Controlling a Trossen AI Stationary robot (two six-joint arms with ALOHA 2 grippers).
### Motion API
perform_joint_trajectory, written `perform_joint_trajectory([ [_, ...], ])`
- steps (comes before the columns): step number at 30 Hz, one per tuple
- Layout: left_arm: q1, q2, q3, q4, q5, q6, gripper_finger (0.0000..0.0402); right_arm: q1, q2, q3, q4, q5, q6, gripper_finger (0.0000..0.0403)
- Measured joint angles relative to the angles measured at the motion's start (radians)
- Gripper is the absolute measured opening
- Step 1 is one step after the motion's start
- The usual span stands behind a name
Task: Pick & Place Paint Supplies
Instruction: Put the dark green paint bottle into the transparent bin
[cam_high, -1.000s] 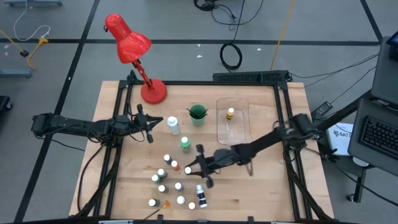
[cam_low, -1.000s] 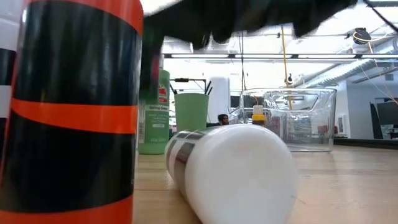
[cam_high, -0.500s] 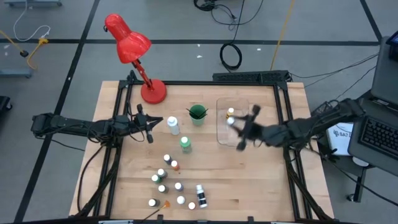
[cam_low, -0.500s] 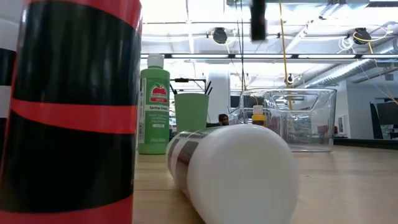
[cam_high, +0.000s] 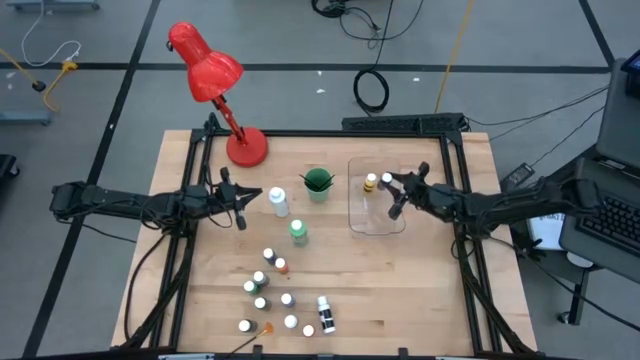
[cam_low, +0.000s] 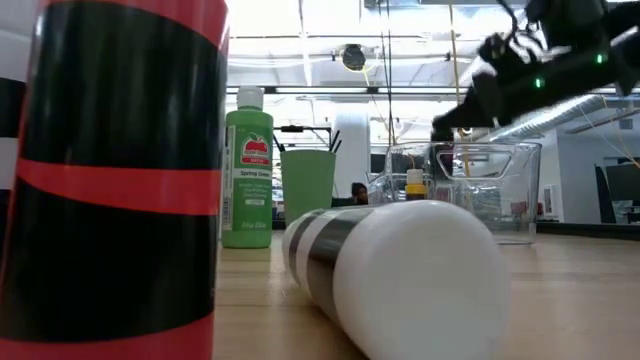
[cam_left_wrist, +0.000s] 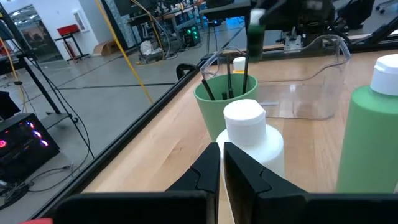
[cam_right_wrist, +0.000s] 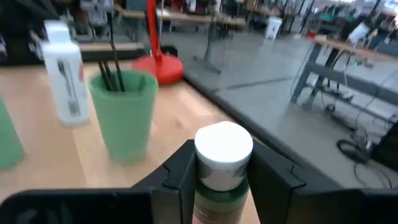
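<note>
My right gripper (cam_high: 392, 190) hangs over the clear plastic bin (cam_high: 376, 218) at the far right, shut on a tiny white-capped, green paint bottle (cam_right_wrist: 222, 163). A white-capped yellow bottle (cam_high: 371, 182) stands inside the bin. Several tiny bottles (cam_high: 272, 292) stand on the table's near middle, and one (cam_low: 400, 285) lies on its side. A tall white bottle (cam_high: 278, 202) and a tall green one (cam_high: 297, 232) stand upright near the green cup (cam_high: 318, 182), which holds dark brushes. My left gripper (cam_high: 241, 203) waits shut, left of the white bottle. My right gripper pinches the tiny bottle's green body (cam_right_wrist: 219, 190) just under the white cap, one finger (cam_right_wrist: 177, 171) on either side. The fingers lie about level and reach in from the table's right. The bottle stands upright in the hold, lifted clear above the bin.
A red desk lamp (cam_high: 215, 80) stands at the far left corner. A black frame (cam_high: 455, 170) borders the table. A black-and-red bottle (cam_low: 110, 170) stands right at the low camera. Bare wood (cam_high: 400, 290) lies at the near right.
My right gripper has swung from the cluster of tiny bottles at the near middle toward the far right, carrying the tiny bottle to above the bin. It has tipped from slanting down to about level. The lying bottle has rolled a little.
</note>
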Motion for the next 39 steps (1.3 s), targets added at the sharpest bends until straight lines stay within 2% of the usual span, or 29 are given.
perform_joint_trajectory([
  [4, 0.000, 0.000, 0.000, 0.000, 0.000, 0.003, 0.0026, -0.045, 0.020, -0.027, 0.015, -0.002, 0.019, 0.0104],
  [9, 0.000, 0.000, 0.000, 0.000, 0.000, 0.003, 0.0026, -0.090, 0.078, -0.028, 0.071, -0.057, 0.026, 0.0104],
  [26, 0.000, 0.000, 0.000, 0.001, 0.000, 0.002, 0.0026, -0.209, 0.405, -0.028, 0.348, -0.050, 0.052, 0.0109],
  [39, 0.000, 0.000, 0.000, 0.001, 0.000, -0.001, 0.0026, -0.209, 0.423, -0.028, 0.351, -0.048, 0.038, 0.0112],
])
